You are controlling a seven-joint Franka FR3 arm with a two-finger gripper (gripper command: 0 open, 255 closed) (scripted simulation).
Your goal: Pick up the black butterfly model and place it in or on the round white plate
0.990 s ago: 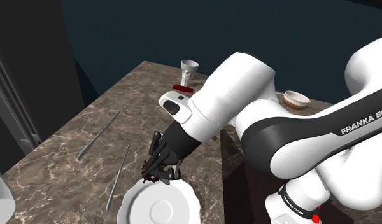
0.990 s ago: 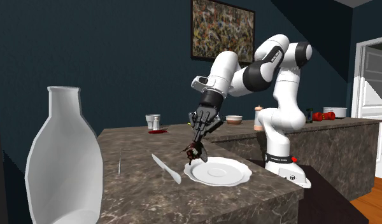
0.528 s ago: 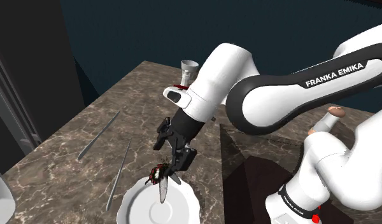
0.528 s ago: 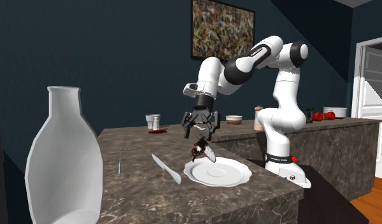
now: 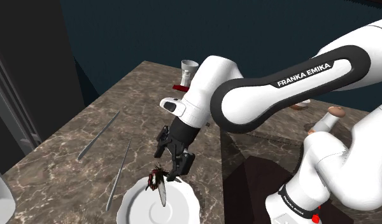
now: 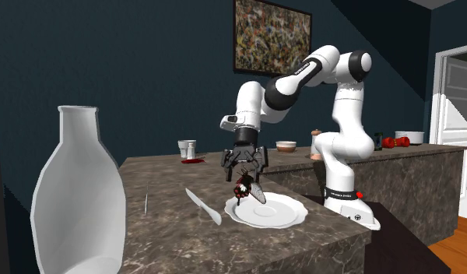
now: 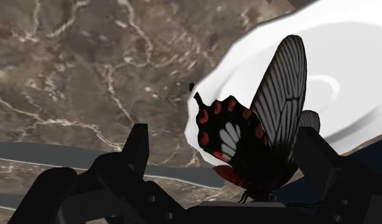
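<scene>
1. Shoulder view — the pincer [image 5: 172, 158] hangs over the marbled bench [image 5: 139, 95] with its fingers spread. The black butterfly [image 5: 159, 182], marked red, is just below the fingertips, with one long wing over the rim of the round white plate [image 5: 180, 210].
2. Second exterior view — the butterfly [image 6: 244, 187] lies between the pincer [image 6: 244, 165] above and the plate [image 6: 279, 212] below. Contact with the plate cannot be determined.
3. Wrist view: the fingers [image 7: 135, 156] stand wide apart. The butterfly [image 7: 266, 127] is between them, close against one finger and clear of the other.
</scene>
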